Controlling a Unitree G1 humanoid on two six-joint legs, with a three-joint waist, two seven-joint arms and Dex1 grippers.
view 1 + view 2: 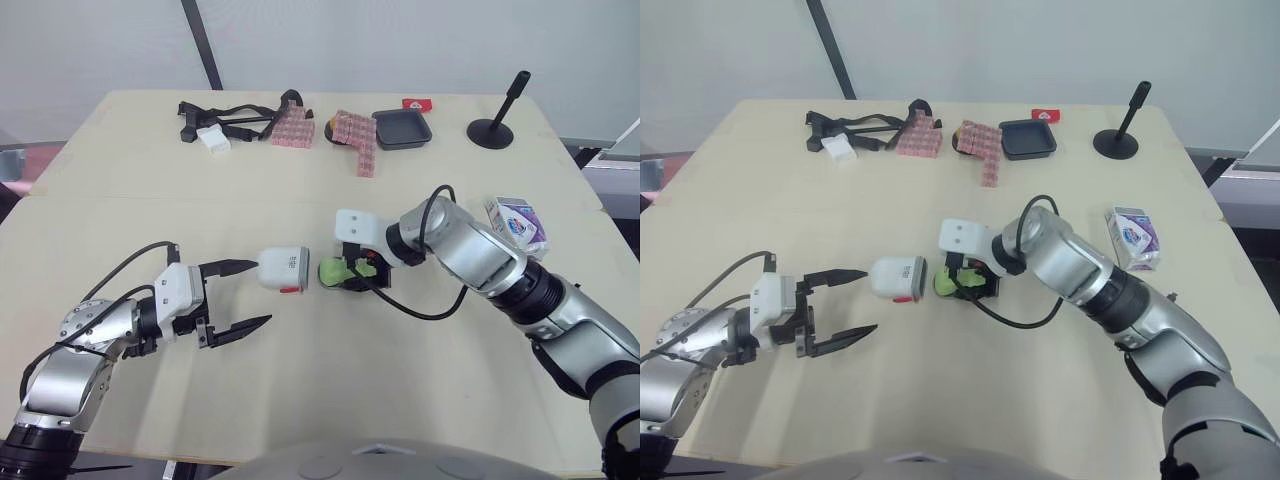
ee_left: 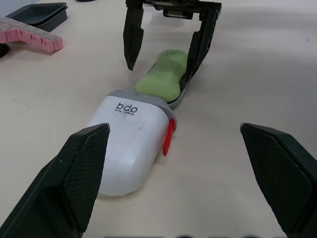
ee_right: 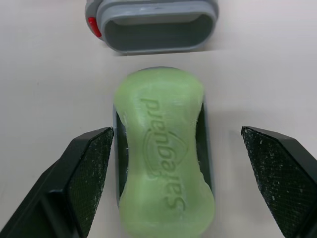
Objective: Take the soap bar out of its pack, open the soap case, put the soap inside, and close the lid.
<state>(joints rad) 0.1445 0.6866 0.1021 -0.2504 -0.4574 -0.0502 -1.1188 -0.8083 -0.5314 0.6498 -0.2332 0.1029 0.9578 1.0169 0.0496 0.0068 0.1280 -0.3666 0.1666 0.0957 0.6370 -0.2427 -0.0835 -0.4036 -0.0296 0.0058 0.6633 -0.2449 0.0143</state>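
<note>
- A green soap bar (image 3: 163, 148), smooth and waisted like a peanut, with "Safeguard" embossed on top, lies flat near the middle of the pale wooden bench (image 1: 300, 400).
- It rests on a dark grey tray (image 3: 204, 144) whose rim shows along both long sides.
- The soap's long axis runs side to side across the bench, one end pointing at the case cover (image 1: 282, 270) just to its left.
- The cover is glossy white plastic with rounded corners, a grey rim and a red latch. Its open mouth faces the soap.
- The right gripper (image 3: 176, 133) straddles the soap, fingers spread wide and holding nothing.
- The left gripper (image 1: 263, 291) is spread open beside the cover.
</note>
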